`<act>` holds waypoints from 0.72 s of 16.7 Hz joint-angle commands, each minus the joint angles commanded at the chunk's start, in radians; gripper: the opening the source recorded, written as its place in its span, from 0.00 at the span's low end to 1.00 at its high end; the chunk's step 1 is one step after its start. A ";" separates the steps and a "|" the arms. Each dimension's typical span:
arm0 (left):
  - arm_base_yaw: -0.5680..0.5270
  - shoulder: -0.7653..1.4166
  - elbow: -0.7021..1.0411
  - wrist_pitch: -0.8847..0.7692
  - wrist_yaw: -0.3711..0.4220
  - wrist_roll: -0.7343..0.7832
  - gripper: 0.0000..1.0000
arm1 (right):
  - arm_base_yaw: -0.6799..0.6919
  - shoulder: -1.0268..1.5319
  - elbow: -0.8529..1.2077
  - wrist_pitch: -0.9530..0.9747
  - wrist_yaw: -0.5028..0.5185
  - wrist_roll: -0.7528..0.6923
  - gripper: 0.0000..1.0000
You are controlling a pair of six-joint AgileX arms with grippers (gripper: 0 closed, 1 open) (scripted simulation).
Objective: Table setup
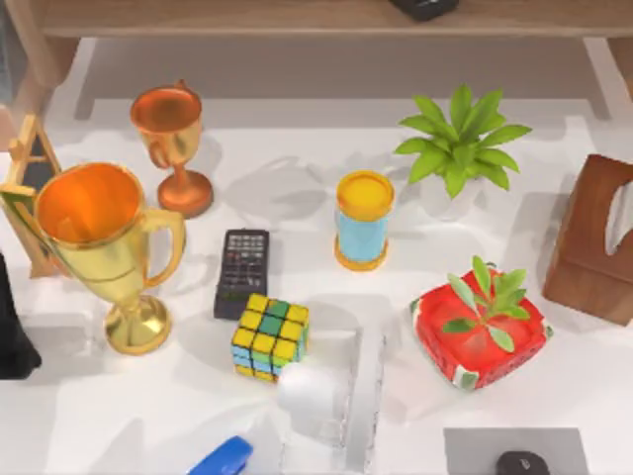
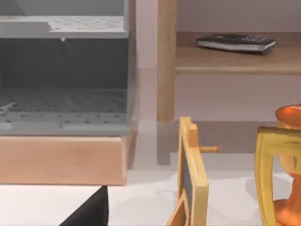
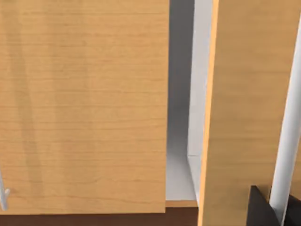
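Nearest the overhead camera, at the bottom edge of the white bench, sits a pale translucent rack or stand, with a blue object poking in beside it and a grey mat carrying a small dark item on the right.

Behind these, things lie scattered with no clear order. A multicoloured puzzle cube sits just in front of a black remote control. On the left stands a large gold trophy cup, with a smaller copper trophy behind it and a little wooden easel-style chalkboard at the far left edge. Mid-bench is a blue cylinder with yellow ends. On the right are a potted green plant, a red box topped with leaves and a brown tissue box.

A dark shape at the left edge may be part of the left arm (too little shows to be sure). Whether the left end effector is open or closed cannot be told. The left wrist view looks past the chalkboard toward a wooden shelf holding a second remote; the right wrist view faces wooden panels.

Judging by this, setup has barely begun: the right gripper holds only a cabinet door handle, and every item awaits arranging.
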 joint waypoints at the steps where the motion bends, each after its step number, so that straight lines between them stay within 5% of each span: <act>1: 0.000 0.000 0.000 0.000 0.000 0.000 1.00 | 0.018 0.013 0.034 -0.020 0.018 0.000 0.00; 12: 0.000 0.000 0.000 0.000 0.000 0.000 1.00 | 0.075 0.080 0.181 -0.108 0.081 -0.001 0.00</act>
